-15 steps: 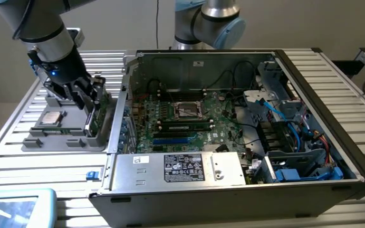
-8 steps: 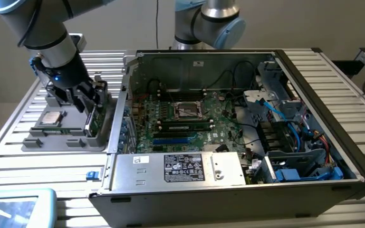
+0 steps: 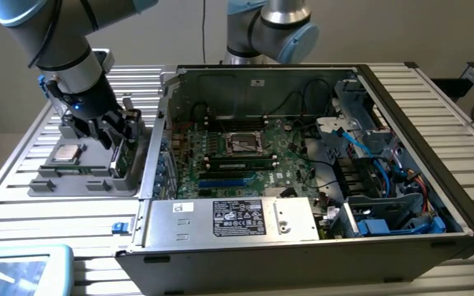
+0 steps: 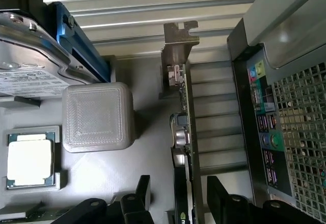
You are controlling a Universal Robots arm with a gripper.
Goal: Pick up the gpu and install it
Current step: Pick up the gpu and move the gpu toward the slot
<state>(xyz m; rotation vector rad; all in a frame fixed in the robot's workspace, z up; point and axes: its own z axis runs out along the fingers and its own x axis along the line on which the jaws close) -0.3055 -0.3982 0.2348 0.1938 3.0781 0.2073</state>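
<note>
I see open PC case [image 3: 303, 265] w/ mobo [image 3: 245, 154] and PSU [image 3: 237, 219] at its near edge. On exterior view's left, gray tray [image 3: 56, 185] on slatted counter [image 3: 23, 216] holds CPU chip [image 3: 66, 152], silver drive [image 4: 25, 56].

Grey tray [image 3: 76, 185], silver chip [image 3: 66, 153], green-edged card [image 4: 186, 96] with silver bracket [image 4: 179, 43]; green motherboard [image 3: 291, 154], blue cables [image 3: 357, 137] at its three o'clock; ribbed silver table [image 3: 39, 209].

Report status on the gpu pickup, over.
Open pincer straddles the gpu. Card on edge in gray tray, not yet gripped. Beside it, drive and processor, clear.
</note>
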